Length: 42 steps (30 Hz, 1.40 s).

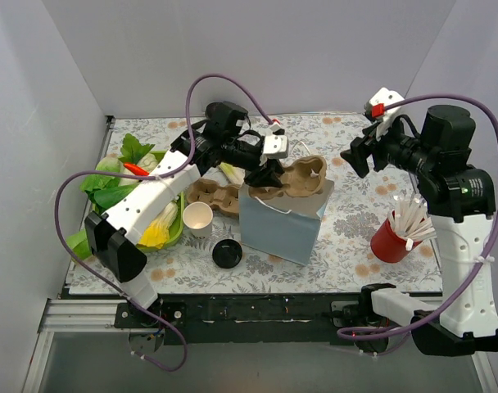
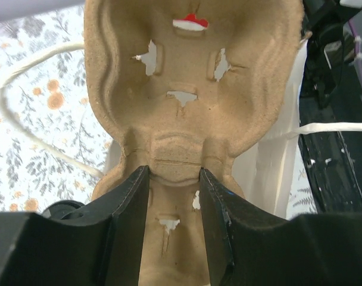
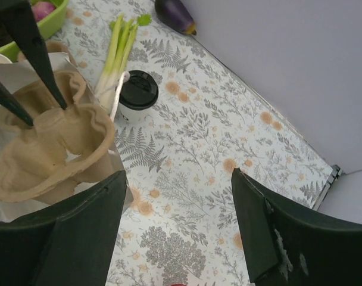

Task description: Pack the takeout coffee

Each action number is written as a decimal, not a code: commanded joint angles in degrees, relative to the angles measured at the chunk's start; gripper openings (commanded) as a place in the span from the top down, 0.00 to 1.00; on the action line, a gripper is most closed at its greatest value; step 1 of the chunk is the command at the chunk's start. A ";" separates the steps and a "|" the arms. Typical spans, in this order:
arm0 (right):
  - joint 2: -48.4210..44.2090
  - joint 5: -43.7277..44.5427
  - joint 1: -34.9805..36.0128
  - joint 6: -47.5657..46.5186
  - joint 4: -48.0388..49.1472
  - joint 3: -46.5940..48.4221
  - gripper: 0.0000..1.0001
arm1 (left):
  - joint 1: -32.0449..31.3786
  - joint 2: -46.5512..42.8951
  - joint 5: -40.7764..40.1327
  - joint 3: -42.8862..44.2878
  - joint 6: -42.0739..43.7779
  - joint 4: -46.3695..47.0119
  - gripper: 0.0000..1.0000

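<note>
Beside green stalks (image 3: 118,50), takeout coffee (image 3: 138,95) upright, lid-up

From overhead I can't find the coffee cup (image 3: 138,95); my left arm (image 1: 151,201) lies over that far part of the table. In the right wrist view the print on its side is too small to read, and the eggplant (image 3: 175,14) is cut by the top edge. In the left wrist view the cardboard tray (image 2: 193,71) runs off top and bottom, hiding most of the bag (image 2: 267,176).
</note>
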 commanded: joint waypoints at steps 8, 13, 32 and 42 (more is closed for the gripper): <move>0.28 -0.47 -2.71 3.41 9.87 -4.70 0.22 | -1.80 4.12 -4.34 6.02 11.37 -16.96 1.00; -0.60 -1.35 -3.06 3.06 11.44 -7.25 0.22 | -3.64 3.50 -8.03 4.00 12.69 -16.96 1.00; -0.96 -6.01 -3.06 3.23 12.94 -11.73 0.23 | -9.53 8.77 -22.18 5.75 11.29 -21.18 1.00; -0.51 -7.68 -3.06 3.32 13.21 -12.52 0.23 | -12.26 13.08 -24.30 10.06 10.58 -24.78 1.00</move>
